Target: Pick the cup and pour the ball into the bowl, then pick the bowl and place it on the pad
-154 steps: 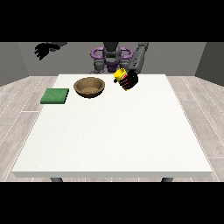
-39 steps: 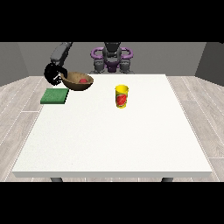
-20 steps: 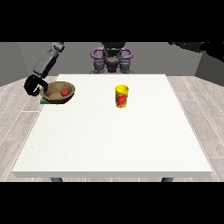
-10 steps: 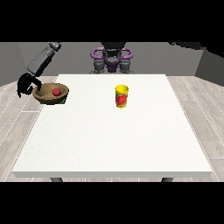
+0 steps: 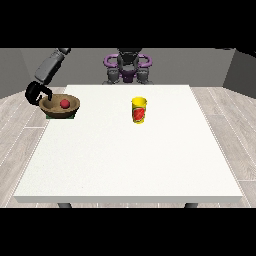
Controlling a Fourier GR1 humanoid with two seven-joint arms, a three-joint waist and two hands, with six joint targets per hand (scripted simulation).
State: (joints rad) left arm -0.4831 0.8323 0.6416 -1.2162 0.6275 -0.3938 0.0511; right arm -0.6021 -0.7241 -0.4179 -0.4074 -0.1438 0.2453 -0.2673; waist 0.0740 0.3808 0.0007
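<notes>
bowl (image 5: 60, 106): sits on the green pad (image 5: 72, 116), ball (image 5: 64, 103) inside
hand (image 5: 36, 92) at view's left: curled round bowl's rim, likely steadying it
cup (image 5: 139, 110): upright, well right of bowl

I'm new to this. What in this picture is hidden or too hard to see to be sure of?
- Front view: the green pad is mostly covered by the bowl; only slivers show.
- Whether the bowl has come to rest on the pad: not clear.
- The robot hand at the view's left is at the bowl's rim; contact is too small to judge.
- The other robot hand is mostly out of view.
- The cup: inside not visible.
</notes>
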